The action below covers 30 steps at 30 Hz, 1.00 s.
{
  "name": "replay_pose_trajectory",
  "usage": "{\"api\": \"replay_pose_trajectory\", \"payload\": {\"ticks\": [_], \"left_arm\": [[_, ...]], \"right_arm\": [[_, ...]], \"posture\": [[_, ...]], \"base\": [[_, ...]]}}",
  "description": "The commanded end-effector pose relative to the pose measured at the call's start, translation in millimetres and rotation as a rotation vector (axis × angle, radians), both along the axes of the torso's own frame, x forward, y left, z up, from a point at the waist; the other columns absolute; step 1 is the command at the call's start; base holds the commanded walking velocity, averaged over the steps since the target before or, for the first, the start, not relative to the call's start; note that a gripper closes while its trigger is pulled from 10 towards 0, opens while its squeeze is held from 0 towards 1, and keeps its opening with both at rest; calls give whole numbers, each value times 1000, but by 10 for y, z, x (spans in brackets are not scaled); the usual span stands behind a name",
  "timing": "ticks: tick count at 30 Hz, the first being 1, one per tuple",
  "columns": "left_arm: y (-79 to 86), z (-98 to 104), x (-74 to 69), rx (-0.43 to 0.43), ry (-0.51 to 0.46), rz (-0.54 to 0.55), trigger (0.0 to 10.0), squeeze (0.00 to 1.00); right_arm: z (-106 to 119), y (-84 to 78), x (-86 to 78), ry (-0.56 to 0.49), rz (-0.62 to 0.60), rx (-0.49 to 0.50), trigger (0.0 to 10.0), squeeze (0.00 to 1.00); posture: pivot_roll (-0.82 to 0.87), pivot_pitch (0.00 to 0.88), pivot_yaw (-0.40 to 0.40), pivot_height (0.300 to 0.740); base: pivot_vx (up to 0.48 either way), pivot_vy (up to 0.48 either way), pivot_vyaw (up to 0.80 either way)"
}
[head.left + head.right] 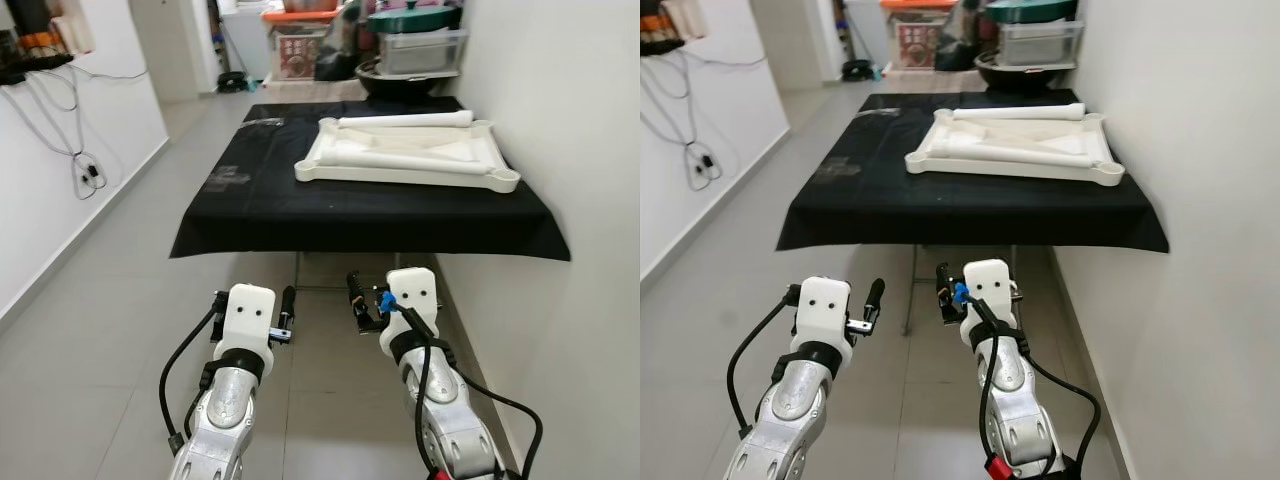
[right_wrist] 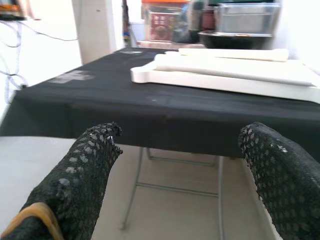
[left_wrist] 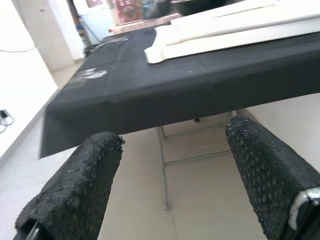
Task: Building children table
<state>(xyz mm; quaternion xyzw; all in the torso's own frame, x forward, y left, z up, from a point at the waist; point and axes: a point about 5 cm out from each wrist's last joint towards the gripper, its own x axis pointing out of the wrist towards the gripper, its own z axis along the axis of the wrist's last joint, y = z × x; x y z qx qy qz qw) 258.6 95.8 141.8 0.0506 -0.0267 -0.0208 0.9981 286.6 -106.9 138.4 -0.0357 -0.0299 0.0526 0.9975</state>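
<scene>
A cream-white child's table top [image 1: 410, 160] lies flat on the right half of a table under a black cloth [image 1: 270, 205]. Loose cream legs rest on it, one [image 1: 405, 120] across its far edge. Both grippers hang just above table height, short of the cloth's front edge and touching nothing. My left gripper [image 1: 253, 296] is open, its black fingers [image 3: 75, 190] spread wide with the cloth edge seen between them. My right gripper [image 1: 393, 288] is open too, its pads [image 2: 280, 170] framing the table top [image 2: 225, 75].
A white wall [image 1: 560, 120] runs close along the table's right side. Stacked storage boxes and a dark pot [image 1: 400, 60] stand behind the table. Cables [image 1: 80, 165] hang on the left wall. Metal folding legs [image 2: 135, 190] stand under the cloth, and tiled floor [image 1: 120, 300] lies open to the left.
</scene>
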Motion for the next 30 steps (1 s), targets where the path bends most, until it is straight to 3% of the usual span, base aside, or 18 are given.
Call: {"api": "replay_pose_trajectory", "payload": {"ticks": [1, 30], "left_arm": [[13, -10, -7, 4, -2, 4, 10000, 0], [20, -9, 25, 3, 1, -2, 10000, 0]], "right_arm": [[-41, 41, -1, 15, 20, 10, 10000, 0], [-34, 47, 24, 11, 29, 17, 10000, 0]], "posture": [[-15, 0, 30, 740], [-9, 0, 31, 740]], "base": [[368, 0, 0], [363, 0, 0]]}}
